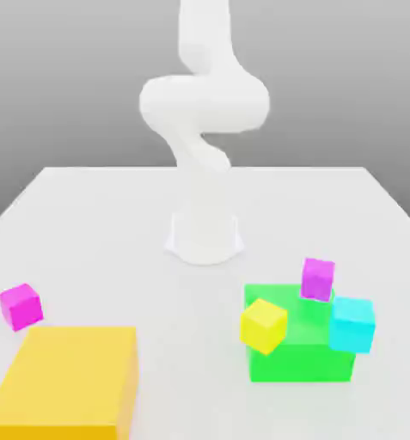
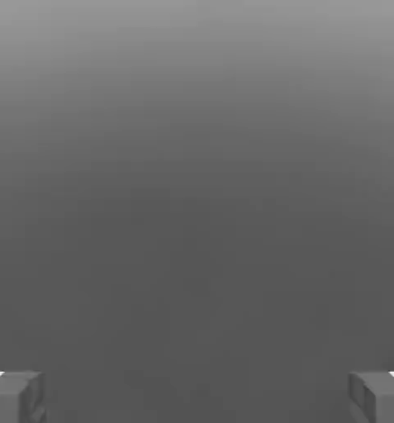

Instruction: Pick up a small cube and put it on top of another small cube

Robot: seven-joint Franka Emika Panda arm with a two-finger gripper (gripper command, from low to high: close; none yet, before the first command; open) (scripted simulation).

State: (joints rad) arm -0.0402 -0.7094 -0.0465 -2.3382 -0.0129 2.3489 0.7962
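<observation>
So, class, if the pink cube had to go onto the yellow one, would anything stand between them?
Nothing visible stands directly between the pink cube and the yellow one, though the orange block seems to lie close beside that path.

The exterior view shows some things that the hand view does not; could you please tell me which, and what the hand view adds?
Exterior view only: the magenta cube, yellow cube, cyan cube, purple cube, green block, orange block and the arm's base.
Hand view only: the open gripper's two fingertips.
Both: a grey backdrop.
</observation>
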